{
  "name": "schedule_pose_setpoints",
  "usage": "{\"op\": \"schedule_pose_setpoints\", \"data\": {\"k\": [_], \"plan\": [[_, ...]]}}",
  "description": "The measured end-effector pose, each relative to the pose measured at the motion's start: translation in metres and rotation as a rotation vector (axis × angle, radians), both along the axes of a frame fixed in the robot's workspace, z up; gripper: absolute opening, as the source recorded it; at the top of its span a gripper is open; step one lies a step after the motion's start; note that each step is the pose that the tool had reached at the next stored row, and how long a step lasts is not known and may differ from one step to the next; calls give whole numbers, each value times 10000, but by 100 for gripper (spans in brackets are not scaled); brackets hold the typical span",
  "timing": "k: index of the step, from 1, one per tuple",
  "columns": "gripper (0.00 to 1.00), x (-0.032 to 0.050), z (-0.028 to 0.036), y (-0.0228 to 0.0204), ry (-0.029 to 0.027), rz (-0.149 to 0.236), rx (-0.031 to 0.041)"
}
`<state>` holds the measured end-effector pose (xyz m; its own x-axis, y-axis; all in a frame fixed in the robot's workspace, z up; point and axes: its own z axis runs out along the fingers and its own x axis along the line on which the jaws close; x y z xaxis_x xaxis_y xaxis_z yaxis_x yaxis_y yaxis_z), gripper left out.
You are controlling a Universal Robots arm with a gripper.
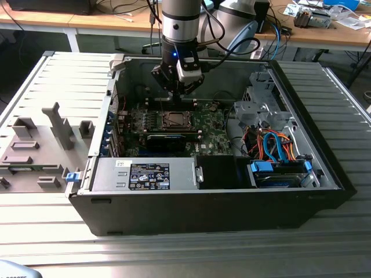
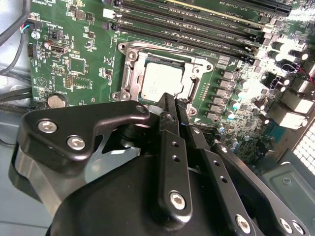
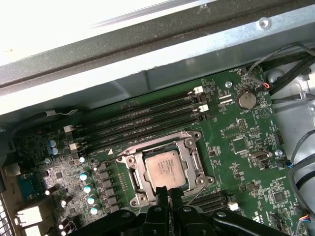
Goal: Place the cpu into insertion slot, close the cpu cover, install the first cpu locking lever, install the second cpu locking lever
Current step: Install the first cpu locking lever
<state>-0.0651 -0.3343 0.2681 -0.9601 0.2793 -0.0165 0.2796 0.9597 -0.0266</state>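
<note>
Ribbed grey tabletop (image 1: 174,255) nearest the lens in the exterior view, carrying a large open computer case (image 1: 203,208) laid on its side, with a grey moulded fixture tray (image 1: 40,150) just beside it on the exterior view's left. Robot arm (image 1: 181,23) reaching down into the far half of the case. Green motherboard (image 3: 236,147) flat on the case floor, with orange and blue cables (image 1: 272,145) bundled toward the exterior view's right. Black gripper (image 2: 173,101) low over the board, jaws pressed close together with nothing plainly between them, tips over the insertion slot (image 3: 129,177). Long black memory slots (image 3: 138,123) lined up on the far side of that socket. Silver cpu cover (image 3: 189,152) seemingly folded down, framing the chip through its window. Silvery cpu (image 3: 165,169) seated flat inside the slot, square to the rim, not tilted. Thin wire rod (image 3: 197,194), probably a locking lever, slanting just beside the tips; touching or merely near, cannot tell. Judged from this: chip placed, cover down or very nearly, lever work in hand, neither lever clearly latched. Calls for a small, steady, well-aimed move at the socket's edge, pressing on the wire alone and keeping clear of chip and neighbouring board parts.
</note>
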Motion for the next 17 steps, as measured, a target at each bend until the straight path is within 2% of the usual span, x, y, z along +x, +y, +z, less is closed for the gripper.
{"op": "schedule_pose_setpoints", "data": {"k": [17], "plan": [[16,0,0,0,0,90,-4]]}}
